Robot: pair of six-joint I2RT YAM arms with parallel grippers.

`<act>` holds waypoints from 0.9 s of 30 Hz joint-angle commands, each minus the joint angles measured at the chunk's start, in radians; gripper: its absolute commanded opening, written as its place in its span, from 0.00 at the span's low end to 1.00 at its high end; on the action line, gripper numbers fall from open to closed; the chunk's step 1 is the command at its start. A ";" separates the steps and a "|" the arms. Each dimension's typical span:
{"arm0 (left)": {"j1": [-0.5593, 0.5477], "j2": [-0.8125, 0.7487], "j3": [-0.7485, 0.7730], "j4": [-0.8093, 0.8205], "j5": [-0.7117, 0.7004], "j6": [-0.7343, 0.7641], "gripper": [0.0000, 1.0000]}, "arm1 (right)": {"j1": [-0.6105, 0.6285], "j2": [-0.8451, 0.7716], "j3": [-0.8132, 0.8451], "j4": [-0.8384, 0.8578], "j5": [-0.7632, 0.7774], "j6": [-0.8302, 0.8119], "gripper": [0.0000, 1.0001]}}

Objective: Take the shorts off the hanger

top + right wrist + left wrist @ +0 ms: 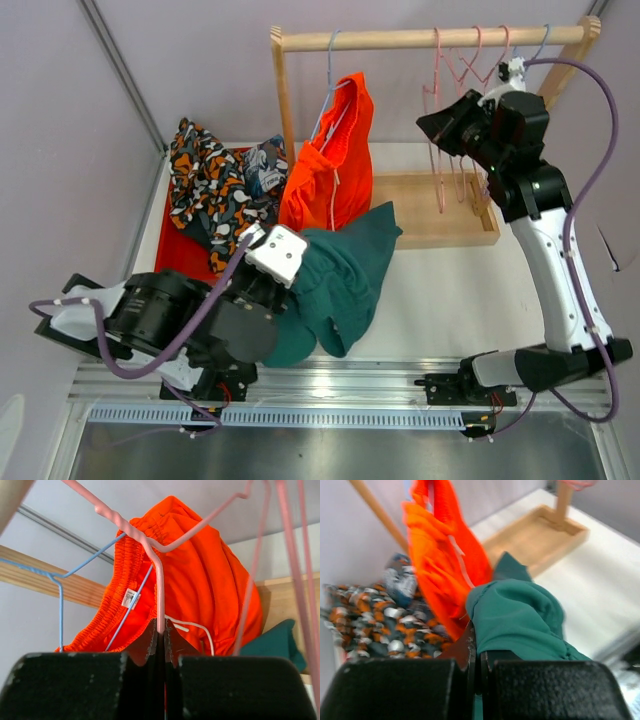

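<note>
Clamped left gripper [476, 640] on teal shorts [520, 615], seemingly to drag them clear; closed right gripper [161, 630] on pink hanger [159, 575], probably to steady it.

Cannot see the left gripper [477, 647] tips from above, buried under the teal shorts [345, 275]. Blurs the printed shorts [365, 625] at left in the left wrist view and cuts the orange shorts [440, 555] at the top edge. Hides most of the blue-white shorts [265, 165] behind neighbours. Loses the pink hanger [159, 580] wire's lower end between the right gripper [161, 630] fingers.
</note>
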 commanded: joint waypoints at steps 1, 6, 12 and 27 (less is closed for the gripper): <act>0.012 -0.142 -0.084 0.189 -0.152 0.317 0.00 | -0.003 -0.151 -0.121 -0.010 -0.043 0.002 0.00; 0.008 -0.476 -0.591 1.933 -0.208 1.691 0.00 | -0.004 -0.235 -0.232 -0.016 -0.076 -0.002 0.44; 0.087 -0.496 -0.563 2.358 -0.248 2.125 0.00 | -0.006 -0.263 -0.284 -0.035 -0.096 -0.011 0.99; 0.055 -0.495 -0.622 1.982 -0.252 1.960 0.00 | 0.002 -0.293 -0.367 0.001 -0.114 0.013 0.99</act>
